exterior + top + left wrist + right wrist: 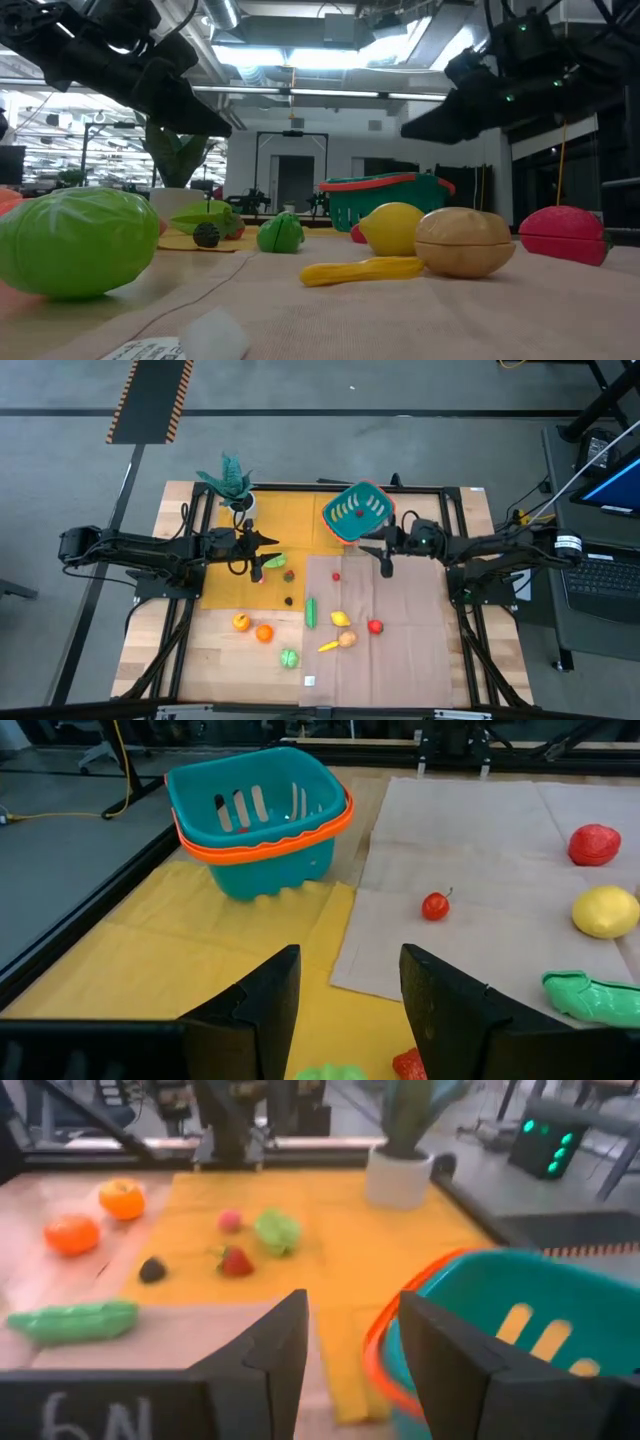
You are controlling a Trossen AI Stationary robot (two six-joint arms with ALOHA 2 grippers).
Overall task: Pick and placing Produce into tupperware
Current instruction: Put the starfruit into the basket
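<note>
Nearest the front edge of the desk lies a green leafy vegetable, with two oranges a little further in on the bare wood toward the left. On the brown paper sheet beside them sit a yellow banana-shaped piece, a tan potato, a lemon, a red fruit and a long green pod, all loose, the first two right against each other, which should leave little room for fingers to come down between them.

Mid-desk, both arms hang above the surface. The left gripper is over the yellow cloth, its fingers spread with nothing between them; just beside it on the cloth are a green piece, a small red strawberry and a dark berry. I'd guess it is lining up on one of those. The right gripper hovers over the paper's far part, its fingers likewise apart and empty, with a small cherry near it.

Further back, the teal container with the orange rim stands at the far edge between the arms, tilted, so either can reach it. I can see a small red fruit inside. In the far left corner stands a potted plant.
</note>
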